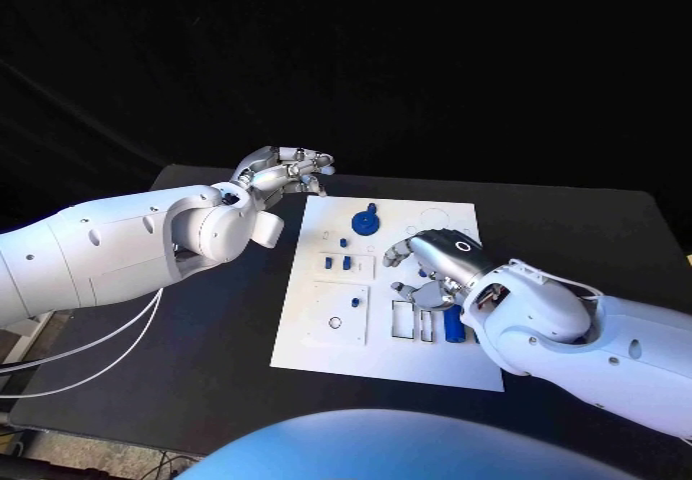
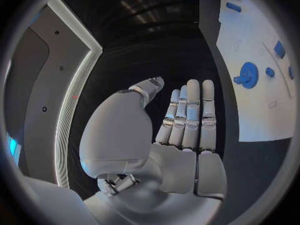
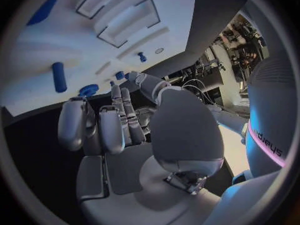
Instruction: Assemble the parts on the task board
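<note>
Right robot hand [image 1: 430, 262] hovers open-fingered above the task board [image 1: 335, 335].

The task board [image 1: 433, 352] is white, resting on a black table [image 1: 188, 330]. The parts are blue: a gear [image 1: 366, 221], small pegs [image 1: 330, 263] and a cylinder [image 1: 453, 322]. The left hand [image 1: 289, 168] and right hand [image 1: 433, 262] are silver; both arms are white.

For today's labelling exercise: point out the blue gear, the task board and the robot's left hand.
blue gear [image 1: 368, 220], head view, its toothed disc.
task board [image 1: 325, 350], head view, bare white corner.
left hand [image 2: 186, 122], left wrist view, its straight fingers.
</note>
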{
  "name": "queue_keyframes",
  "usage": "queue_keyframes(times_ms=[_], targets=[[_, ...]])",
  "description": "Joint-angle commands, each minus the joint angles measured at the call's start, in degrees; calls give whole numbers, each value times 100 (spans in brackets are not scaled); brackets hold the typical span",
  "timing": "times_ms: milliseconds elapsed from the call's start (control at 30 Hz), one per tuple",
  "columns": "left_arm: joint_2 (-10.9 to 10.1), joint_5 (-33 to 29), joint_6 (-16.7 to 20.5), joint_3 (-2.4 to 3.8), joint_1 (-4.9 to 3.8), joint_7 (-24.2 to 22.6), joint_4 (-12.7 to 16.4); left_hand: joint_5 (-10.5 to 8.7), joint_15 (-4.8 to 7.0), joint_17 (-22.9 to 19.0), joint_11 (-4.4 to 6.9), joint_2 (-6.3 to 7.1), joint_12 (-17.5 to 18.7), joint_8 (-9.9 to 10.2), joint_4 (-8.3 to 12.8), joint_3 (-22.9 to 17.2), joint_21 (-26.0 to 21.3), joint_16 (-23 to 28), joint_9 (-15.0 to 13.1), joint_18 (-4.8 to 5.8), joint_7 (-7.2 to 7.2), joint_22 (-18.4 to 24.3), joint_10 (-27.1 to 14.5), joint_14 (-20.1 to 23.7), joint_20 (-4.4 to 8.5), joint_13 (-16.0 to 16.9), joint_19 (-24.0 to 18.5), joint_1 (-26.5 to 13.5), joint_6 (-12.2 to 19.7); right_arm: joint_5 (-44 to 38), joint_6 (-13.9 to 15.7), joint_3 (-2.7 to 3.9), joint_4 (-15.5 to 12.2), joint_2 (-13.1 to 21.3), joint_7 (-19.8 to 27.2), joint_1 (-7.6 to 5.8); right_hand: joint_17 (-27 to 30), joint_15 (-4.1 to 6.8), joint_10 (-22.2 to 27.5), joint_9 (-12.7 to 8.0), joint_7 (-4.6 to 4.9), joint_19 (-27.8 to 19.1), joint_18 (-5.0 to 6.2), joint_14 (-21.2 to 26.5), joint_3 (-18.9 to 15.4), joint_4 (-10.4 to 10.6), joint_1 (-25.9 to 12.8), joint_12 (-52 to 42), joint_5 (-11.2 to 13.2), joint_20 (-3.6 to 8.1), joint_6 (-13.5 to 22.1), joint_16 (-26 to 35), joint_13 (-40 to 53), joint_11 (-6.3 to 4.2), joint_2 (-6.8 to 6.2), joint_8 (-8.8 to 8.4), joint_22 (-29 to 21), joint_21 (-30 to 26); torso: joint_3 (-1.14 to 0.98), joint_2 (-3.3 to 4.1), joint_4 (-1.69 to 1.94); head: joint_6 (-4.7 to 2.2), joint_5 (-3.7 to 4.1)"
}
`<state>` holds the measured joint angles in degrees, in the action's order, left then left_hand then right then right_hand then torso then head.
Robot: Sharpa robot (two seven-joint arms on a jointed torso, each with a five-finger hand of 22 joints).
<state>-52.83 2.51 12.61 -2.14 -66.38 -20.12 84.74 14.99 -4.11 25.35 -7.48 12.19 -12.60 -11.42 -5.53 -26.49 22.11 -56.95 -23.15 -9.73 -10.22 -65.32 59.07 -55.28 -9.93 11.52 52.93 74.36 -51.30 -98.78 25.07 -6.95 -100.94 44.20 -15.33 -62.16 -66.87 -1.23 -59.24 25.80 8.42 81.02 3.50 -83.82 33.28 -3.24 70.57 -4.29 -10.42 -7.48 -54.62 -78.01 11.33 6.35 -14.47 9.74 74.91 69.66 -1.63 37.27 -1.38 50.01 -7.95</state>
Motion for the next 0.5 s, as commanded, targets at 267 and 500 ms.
queue_keyframes(times_ms=[267, 500], targets=[[0, 21, -154, 5, 1, -1, 6, -34, 26, -8, -1, -30, -9, -39, 30, 6, -40, 20, 9, -60, -17, 12, -39, 22, -7, -11, 32, 31, 37, 141, -856, 28, -51, 520, -215, -306, 81, -68, 124, -139, -60, -65, 90, 28, -621, 89, 196, -85, 105, -30, 52, 10, -62, 26, 60, -85, 914, -115, -4, 4, 8, -1, 65], [11, 28, -176, 5, 1, 8, 0, -34, 26, -8, -1, -30, -9, -39, 30, 6, -40, 20, 9, -60, -17, 12, -39, 22, -7, -11, 32, 31, 37, 115, -1146, 30, 93, 507, -234, -344, 124, -85, 188, -201, -100, -84, 96, 57, -853, 151, 336, -118, 121, -48, 29, 11, -92, 43, 151, -103, 905, -164, 6, 4, 31, -1, 87]])
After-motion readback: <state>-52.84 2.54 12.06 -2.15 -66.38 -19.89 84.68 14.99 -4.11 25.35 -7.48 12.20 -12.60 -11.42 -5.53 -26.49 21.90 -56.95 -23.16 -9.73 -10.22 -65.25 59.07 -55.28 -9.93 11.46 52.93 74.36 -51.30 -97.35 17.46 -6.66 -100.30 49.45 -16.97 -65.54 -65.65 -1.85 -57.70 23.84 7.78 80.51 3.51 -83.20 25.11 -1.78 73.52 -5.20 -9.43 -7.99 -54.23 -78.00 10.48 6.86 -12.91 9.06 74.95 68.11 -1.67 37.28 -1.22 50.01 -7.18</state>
